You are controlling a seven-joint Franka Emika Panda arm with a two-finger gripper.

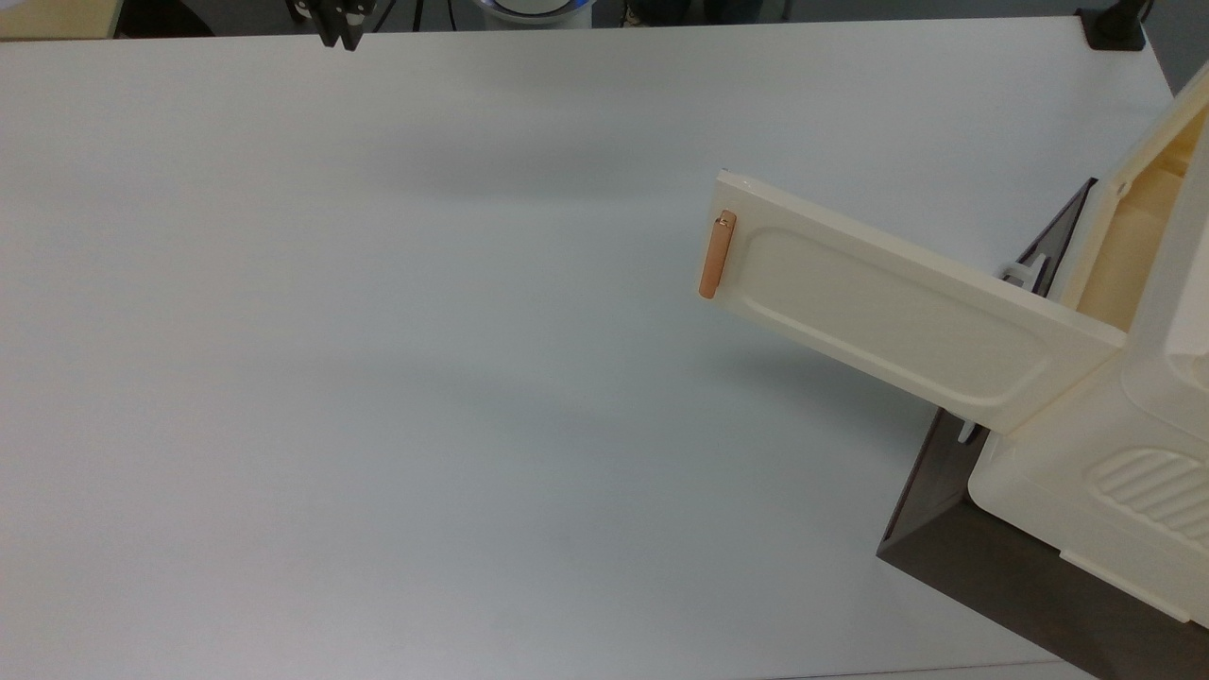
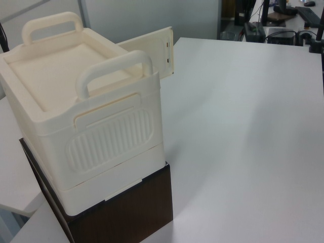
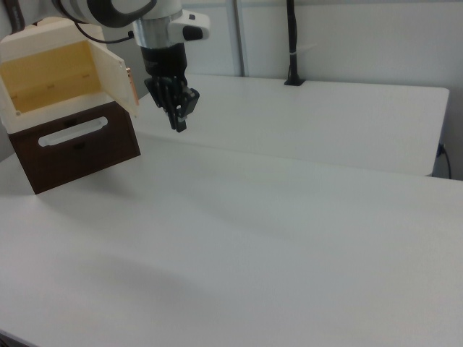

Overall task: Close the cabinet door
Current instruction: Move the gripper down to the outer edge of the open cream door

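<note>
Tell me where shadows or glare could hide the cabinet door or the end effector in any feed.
Top view: soft, even light; the cabinet door casts a soft shadow on the table below it, handle clear. Left view: bright sheen across the tabletop, door edge still readable. Right view: end effector dark against the white table, well separated; no glare on it.

The claw (image 3: 178, 124) hangs above the white table (image 3: 289, 217), beside the open cabinet door (image 3: 112, 76)
</note>
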